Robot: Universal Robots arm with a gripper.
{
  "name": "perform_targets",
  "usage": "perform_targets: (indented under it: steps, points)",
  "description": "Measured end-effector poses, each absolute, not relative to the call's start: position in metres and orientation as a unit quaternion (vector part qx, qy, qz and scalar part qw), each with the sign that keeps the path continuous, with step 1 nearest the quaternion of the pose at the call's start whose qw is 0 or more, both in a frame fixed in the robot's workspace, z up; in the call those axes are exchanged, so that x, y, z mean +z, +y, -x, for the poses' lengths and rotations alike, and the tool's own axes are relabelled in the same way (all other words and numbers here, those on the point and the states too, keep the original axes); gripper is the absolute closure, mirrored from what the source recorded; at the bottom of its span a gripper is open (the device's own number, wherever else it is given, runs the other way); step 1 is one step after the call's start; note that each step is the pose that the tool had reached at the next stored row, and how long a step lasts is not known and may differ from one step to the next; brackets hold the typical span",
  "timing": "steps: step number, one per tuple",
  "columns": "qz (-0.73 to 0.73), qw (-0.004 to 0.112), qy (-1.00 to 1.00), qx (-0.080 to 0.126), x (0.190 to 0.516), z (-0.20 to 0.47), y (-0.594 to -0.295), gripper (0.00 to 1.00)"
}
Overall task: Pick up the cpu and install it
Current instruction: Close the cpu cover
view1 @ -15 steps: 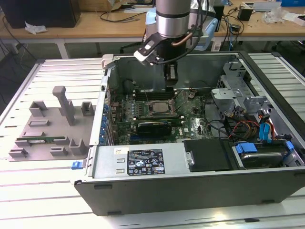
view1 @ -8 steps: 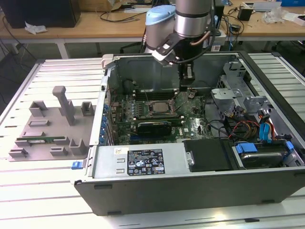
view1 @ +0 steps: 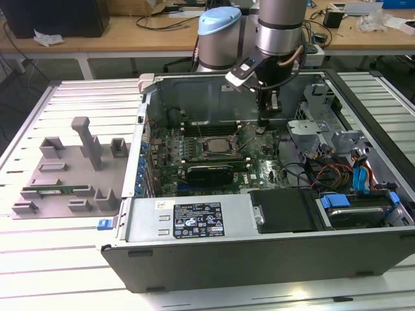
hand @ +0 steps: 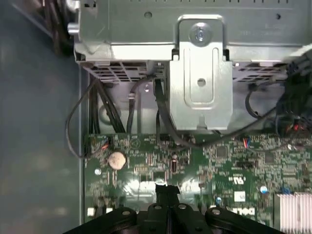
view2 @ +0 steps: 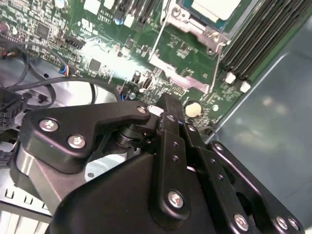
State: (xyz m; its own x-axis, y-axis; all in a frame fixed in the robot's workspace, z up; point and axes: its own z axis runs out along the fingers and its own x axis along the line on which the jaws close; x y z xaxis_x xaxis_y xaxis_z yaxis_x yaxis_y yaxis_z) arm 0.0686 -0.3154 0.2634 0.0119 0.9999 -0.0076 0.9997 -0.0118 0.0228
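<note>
Gripper (view1: 263,125), fingers together and empty, hangs over the motherboard (view1: 258,167), at 2 o'clock from the seated cpu (view1: 214,144).

Matt black end effector (view2: 165,105), probably metal; cpu (view2: 214,7) top silvery metal.

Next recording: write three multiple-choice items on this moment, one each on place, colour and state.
1. Where is the flat silvery square cpu? A in the black-and-metal motherboard socket; B on a grey tray; C in the claw.
2. The arm's rounded plastic joint cap is: A red; B light blue; C black.
3. The black metal claw is: A wide open; B shut; C gripping a cable.
A: it lies in the socket. B: pale blue in the exterior view. B: fingertips meet in the first wrist view.
</note>
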Motion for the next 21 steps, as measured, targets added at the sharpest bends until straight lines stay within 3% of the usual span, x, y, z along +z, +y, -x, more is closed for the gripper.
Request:
perform_targets:
  steps: [21]
  points:
    - [-0.712,0.005,0.703,0.002,0.244,-0.041,-0.313,0.89]
